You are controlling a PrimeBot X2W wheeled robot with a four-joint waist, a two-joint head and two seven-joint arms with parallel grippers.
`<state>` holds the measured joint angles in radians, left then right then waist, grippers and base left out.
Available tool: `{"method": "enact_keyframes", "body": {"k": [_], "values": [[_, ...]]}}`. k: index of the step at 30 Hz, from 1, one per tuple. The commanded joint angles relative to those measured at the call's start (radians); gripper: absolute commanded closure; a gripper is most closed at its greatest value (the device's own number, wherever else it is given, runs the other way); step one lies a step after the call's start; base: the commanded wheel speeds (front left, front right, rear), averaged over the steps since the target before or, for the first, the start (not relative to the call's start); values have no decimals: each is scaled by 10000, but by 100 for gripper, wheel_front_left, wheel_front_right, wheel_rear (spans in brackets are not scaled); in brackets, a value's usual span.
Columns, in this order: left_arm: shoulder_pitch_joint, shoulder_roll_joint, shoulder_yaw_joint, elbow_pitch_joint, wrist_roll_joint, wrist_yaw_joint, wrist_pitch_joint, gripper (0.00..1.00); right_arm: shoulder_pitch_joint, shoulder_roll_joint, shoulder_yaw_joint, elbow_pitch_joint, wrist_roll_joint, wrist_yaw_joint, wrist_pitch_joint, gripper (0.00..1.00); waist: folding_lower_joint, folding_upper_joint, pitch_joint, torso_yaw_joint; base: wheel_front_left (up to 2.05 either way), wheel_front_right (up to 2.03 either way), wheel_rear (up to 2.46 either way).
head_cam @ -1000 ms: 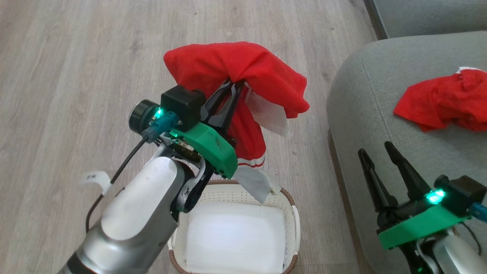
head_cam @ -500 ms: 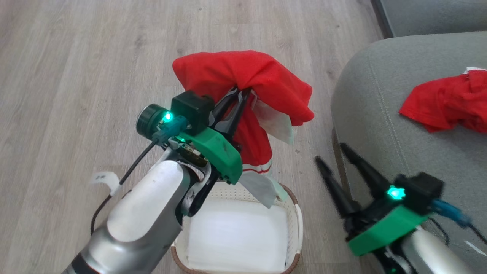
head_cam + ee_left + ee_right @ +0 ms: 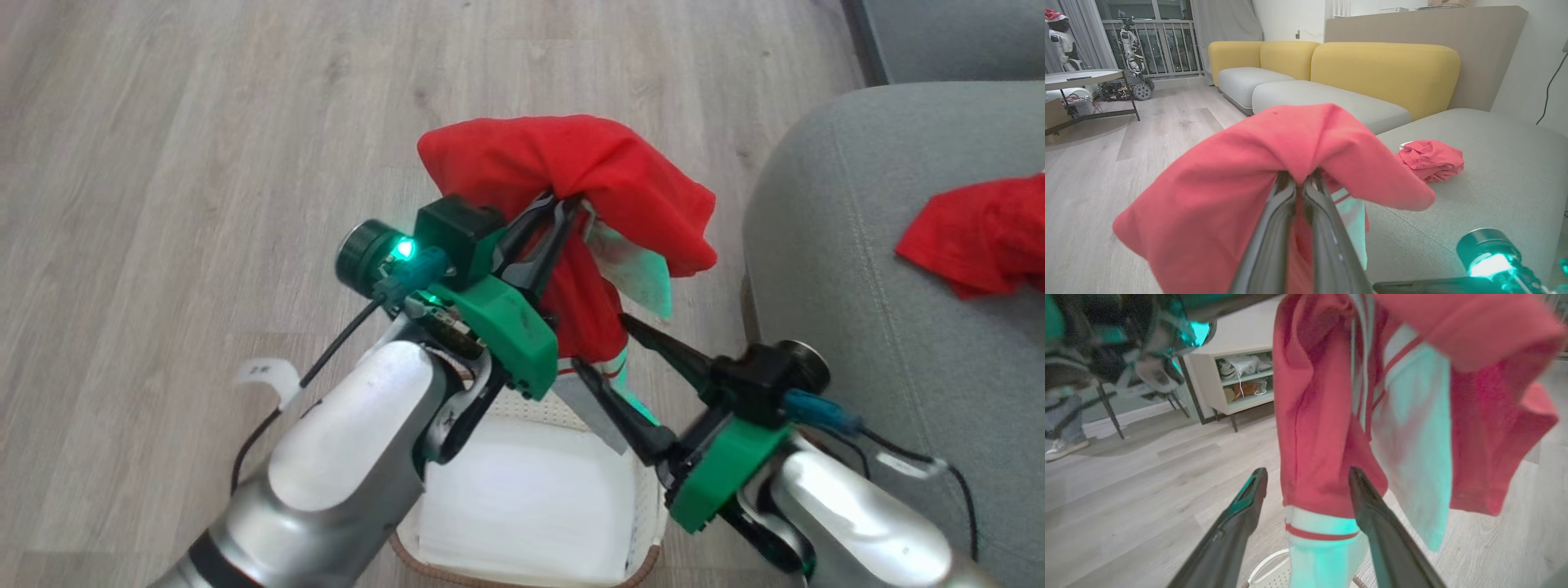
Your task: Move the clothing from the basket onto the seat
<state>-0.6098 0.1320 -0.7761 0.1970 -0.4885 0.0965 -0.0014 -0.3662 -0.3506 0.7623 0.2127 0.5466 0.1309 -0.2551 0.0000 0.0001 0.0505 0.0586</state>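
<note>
**Left to right.** The left gripper point(image 3: 566, 204), fingers pressed together, pinches one red garment point(image 3: 571, 159) by a bunched fold. The garment hangs above the basket point(image 3: 647, 498), clear of its rim. The right gripper point(image 3: 600, 341), jaws spread, brackets the white-striped hem point(image 3: 1323, 531) without closing on it. The second garment point(image 3: 971, 245) lies on the seat point(image 3: 849, 269), well in from its rounded corner.

**Risks.** The narrow pinch may slip and drop the cloth to the floor point(image 3: 163, 204) or back into the basket. The trailing hem may also snag the right fingers or the basket rim during transfer.

**Obscured.** The left forearm point(image 3: 351, 457) hides the basket's left side, draped cloth conceals the depth of the pinch, and the frame edge cuts off the second garment.
</note>
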Motion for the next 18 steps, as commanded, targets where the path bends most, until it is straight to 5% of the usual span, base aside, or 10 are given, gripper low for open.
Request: {"method": "enact_keyframes", "body": {"k": [1,18], "values": [[-722,-4,293,-307,-67,-47,-109,100,-513,125,242,90,-62,-2,-67,0,0,-1,28,104,0,0,0],[-749,-511,-321,-180,-256,-97,-161,100,-1418,1050,-33,2313,70,-2,-67,0,0,-1,106,930,0,0,0]]}}
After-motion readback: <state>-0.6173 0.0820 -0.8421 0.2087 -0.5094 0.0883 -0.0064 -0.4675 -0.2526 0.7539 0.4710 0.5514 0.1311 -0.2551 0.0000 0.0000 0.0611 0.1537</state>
